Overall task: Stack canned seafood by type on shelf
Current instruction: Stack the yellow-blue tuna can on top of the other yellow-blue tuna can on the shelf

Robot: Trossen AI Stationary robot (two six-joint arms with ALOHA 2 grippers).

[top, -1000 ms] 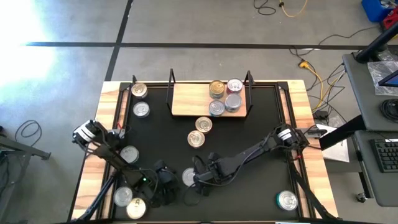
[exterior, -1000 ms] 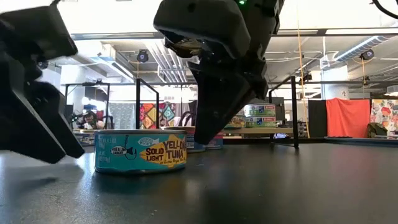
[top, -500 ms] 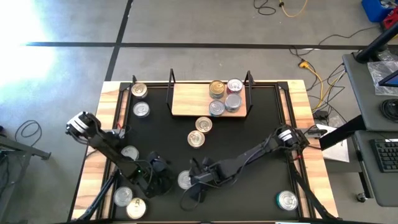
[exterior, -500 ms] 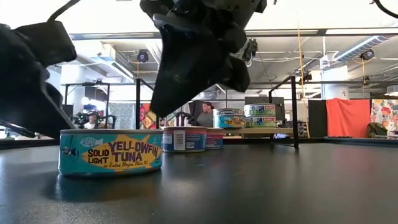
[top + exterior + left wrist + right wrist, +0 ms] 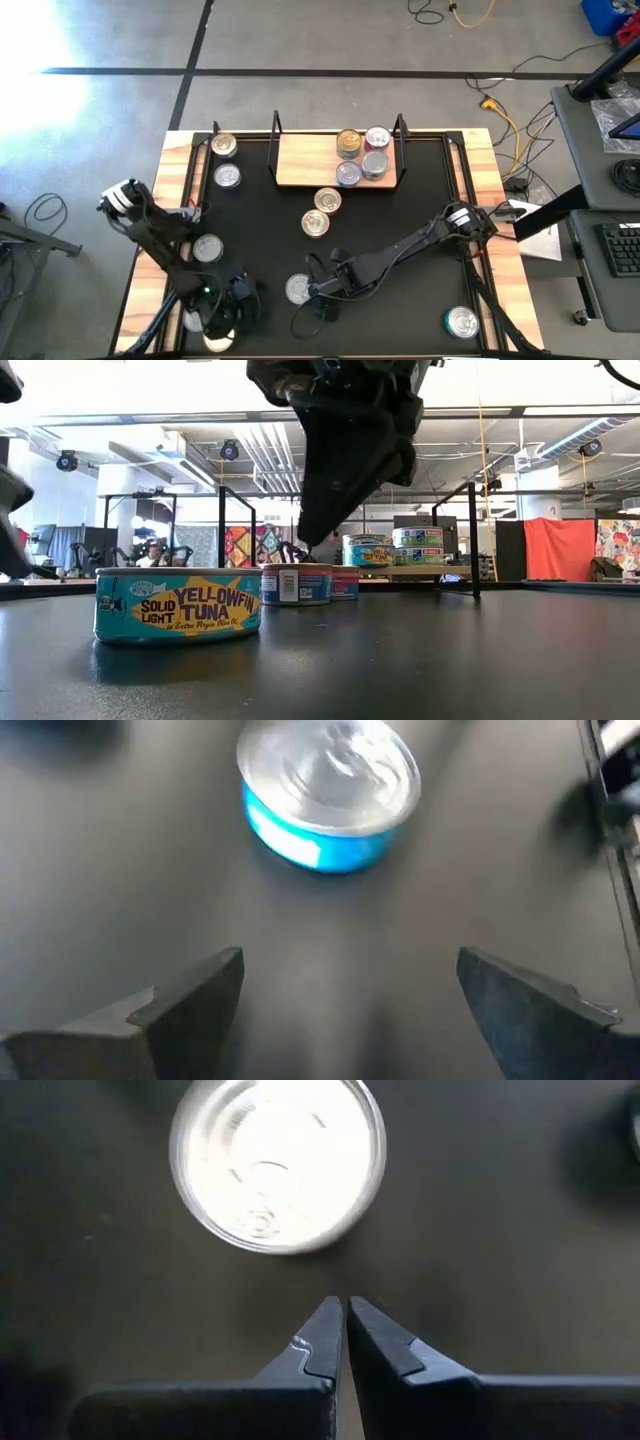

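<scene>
The left gripper (image 5: 350, 995) has its jaws spread wide, holding nothing. The right gripper (image 5: 346, 1335) has its jaws pressed together, just beside a silver-lidded tuna tin (image 5: 277, 1165). Both arms reach low over the counter (image 5: 400, 210).

A tuna tin (image 5: 179, 605) stands on the table (image 5: 420, 660) near its front edge; a dark gripper (image 5: 345, 445) hangs just behind it

Black table (image 5: 400, 215) fills the frame's lower centre; the shelf (image 5: 300, 160) sits at its upper edge, tins (image 5: 314, 223) scattered centre and left.
</scene>
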